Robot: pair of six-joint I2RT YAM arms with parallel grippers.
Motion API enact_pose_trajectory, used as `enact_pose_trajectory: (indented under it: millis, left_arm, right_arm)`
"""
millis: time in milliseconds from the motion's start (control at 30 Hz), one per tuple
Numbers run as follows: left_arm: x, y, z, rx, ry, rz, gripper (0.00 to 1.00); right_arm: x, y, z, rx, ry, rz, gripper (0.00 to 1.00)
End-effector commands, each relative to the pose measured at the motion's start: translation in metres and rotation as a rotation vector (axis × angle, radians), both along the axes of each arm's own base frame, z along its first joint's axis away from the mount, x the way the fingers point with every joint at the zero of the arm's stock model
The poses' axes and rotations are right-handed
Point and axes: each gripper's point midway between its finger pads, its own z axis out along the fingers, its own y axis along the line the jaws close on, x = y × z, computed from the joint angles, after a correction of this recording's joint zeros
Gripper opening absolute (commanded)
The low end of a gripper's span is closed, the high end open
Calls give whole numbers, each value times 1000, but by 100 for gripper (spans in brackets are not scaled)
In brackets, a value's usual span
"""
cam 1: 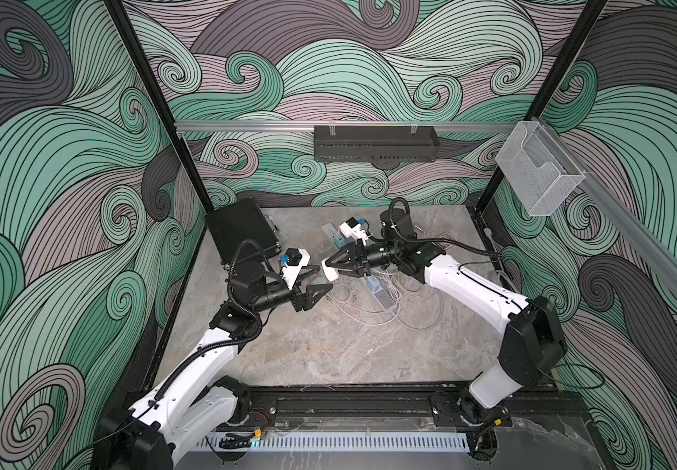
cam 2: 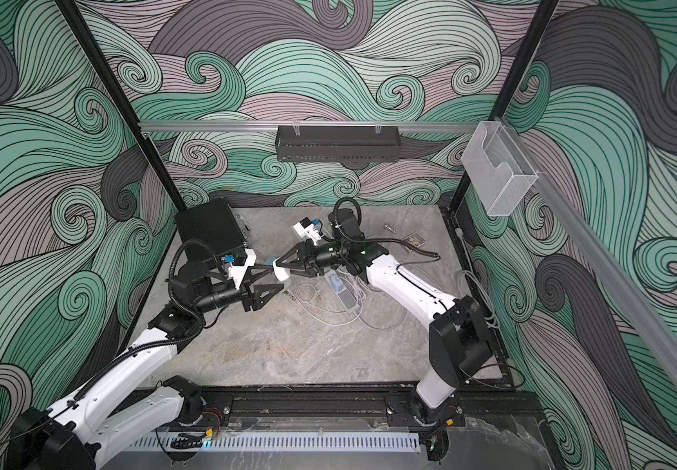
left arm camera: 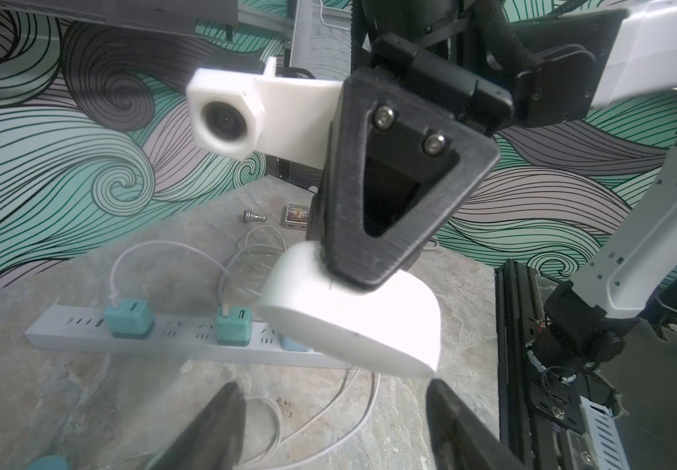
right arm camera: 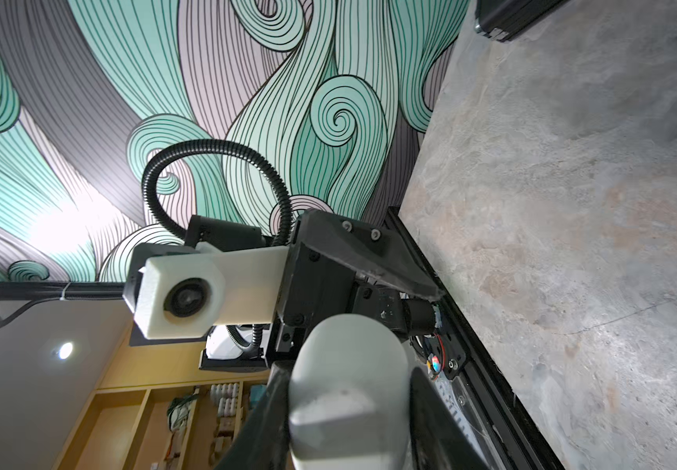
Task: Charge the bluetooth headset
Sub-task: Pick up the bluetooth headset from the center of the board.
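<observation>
Right gripper (cam 1: 327, 267) clamps the white headset case (left arm camera: 353, 321) above the tabletop (cam 1: 328, 350). Left gripper (left arm camera: 332, 390) stands wide just beside it.

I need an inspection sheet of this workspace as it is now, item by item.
Surface: grey marble-look table; no spill seen.
Job's things: white headset case held above the table; power strip lies flat with teal chargers plugged in.
Clutter: black case, metal bolt, small printed box near the far edge.
Grippers: right gripper shut on the headset case; left gripper open, fingers apart from the case.
Cables: white cables loop loosely around the power strip.
Surroundings: black tray on the rear rail; clear mesh basket on the side rail.
</observation>
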Motion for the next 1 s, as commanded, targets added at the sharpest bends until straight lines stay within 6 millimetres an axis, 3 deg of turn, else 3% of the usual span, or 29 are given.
enact_pose_trajectory:
  millis: [0, 133, 367, 633, 967]
  left_arm:
    - [9, -3, 45, -47, -142, 9, 70]
    - [9, -6, 60, -102, -157, -4, 70]
    - [-2, -14, 64, -93, -220, -69, 72]
    - [8, -14, 73, -102, -258, -36, 77]
    - [6, -19, 84, -118, -281, -73, 72]
  right_arm:
    - [-3, -2, 29, 78, -34, 44, 22]
    - [-3, -1, 32, 96, -31, 52, 23]
    - [-2, 2, 37, 131, 5, 75, 23]
    - [-3, 2, 37, 139, 14, 82, 22]
    - [1, 3, 36, 146, 25, 75, 22]
